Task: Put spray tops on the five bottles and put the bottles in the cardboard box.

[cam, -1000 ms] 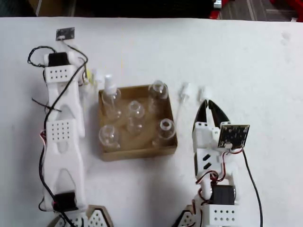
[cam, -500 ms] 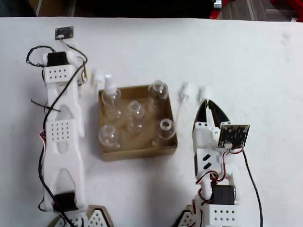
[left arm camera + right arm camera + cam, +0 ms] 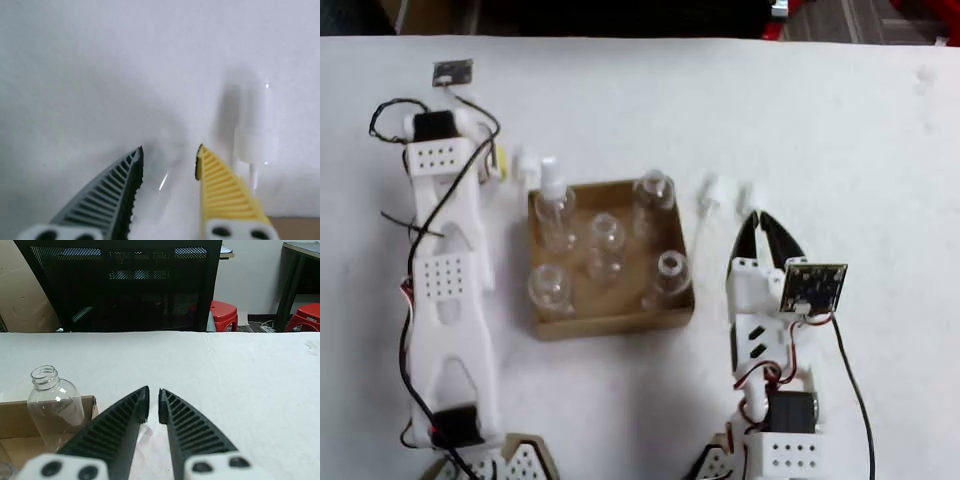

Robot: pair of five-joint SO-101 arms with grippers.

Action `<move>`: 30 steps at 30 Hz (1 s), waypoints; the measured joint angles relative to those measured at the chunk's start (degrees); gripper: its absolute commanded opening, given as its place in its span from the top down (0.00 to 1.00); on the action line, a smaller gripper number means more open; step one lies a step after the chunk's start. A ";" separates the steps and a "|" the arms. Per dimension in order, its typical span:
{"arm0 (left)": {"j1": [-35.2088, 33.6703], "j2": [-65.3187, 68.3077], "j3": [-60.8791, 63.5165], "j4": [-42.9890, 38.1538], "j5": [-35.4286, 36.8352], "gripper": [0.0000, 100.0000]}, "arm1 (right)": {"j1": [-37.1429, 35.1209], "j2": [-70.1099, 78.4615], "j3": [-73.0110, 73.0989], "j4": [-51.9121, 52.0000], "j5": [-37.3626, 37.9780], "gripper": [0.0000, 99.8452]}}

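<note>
White table (image 3: 100, 60) across nearly the whole frame. From one frame edge, the left gripper (image 3: 169, 148), jaws spread apart: a grey ridged finger (image 3: 112, 195) with a dark toothed inner edge, and a yellow ridged finger (image 3: 225, 192) facing it. Bare table in the gap mid-frame, with one thin bright streak (image 3: 162, 182), too faint to identify. Just beside the yellow finger, outside the gap, a white spray top (image 3: 255, 142), thin tube (image 3: 254, 175) close along the finger's outer edge; touching or not, unclear. In the frame corner nearest the yellow finger, a sliver of cardboard box (image 3: 295, 226).
</note>
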 measured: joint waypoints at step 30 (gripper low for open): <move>0.00 0.00 2.73 0.79 -9.41 0.88 | 0.00 0.00 0.00 0.00 0.00 0.98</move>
